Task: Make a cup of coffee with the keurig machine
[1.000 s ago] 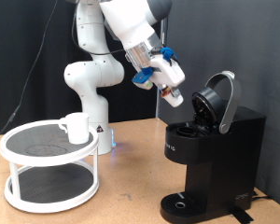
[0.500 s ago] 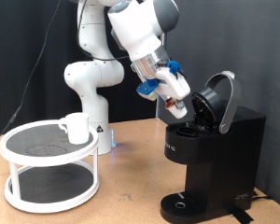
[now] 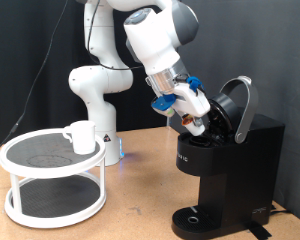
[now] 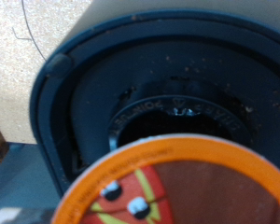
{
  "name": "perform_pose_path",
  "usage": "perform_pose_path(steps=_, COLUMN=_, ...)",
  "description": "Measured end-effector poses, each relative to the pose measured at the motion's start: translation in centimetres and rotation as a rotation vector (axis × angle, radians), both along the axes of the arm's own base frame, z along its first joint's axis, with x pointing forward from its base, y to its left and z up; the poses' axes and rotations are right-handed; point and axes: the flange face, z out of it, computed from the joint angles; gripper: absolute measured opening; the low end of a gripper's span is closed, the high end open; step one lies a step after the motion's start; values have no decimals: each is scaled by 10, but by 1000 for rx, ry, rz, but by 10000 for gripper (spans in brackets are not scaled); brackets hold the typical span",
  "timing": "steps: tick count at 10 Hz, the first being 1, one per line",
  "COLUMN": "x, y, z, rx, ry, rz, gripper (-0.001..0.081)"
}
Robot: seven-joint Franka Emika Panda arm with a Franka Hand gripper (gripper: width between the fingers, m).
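The gripper (image 3: 197, 122) is pinching a small orange-rimmed pod (image 4: 173, 183) over the open keurig machine (image 3: 226, 160), while the cup (image 3: 80, 137) is sitting on the white rack (image 3: 52, 178) at three o'clock.

There was one plain white ceramic mug (image 3: 81, 136), one black boxy coffee maker (image 3: 230, 165), one orange-rimmed round pod (image 4: 173, 187), and one white two-tier round stand (image 3: 53, 178).
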Motion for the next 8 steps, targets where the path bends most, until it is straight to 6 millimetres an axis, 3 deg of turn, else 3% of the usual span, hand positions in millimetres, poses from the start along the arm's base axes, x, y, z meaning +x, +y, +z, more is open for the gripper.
perform_pose_path(steps=8, x=-6, y=8, z=-18, rx=-9, ry=18, rz=2, gripper=401)
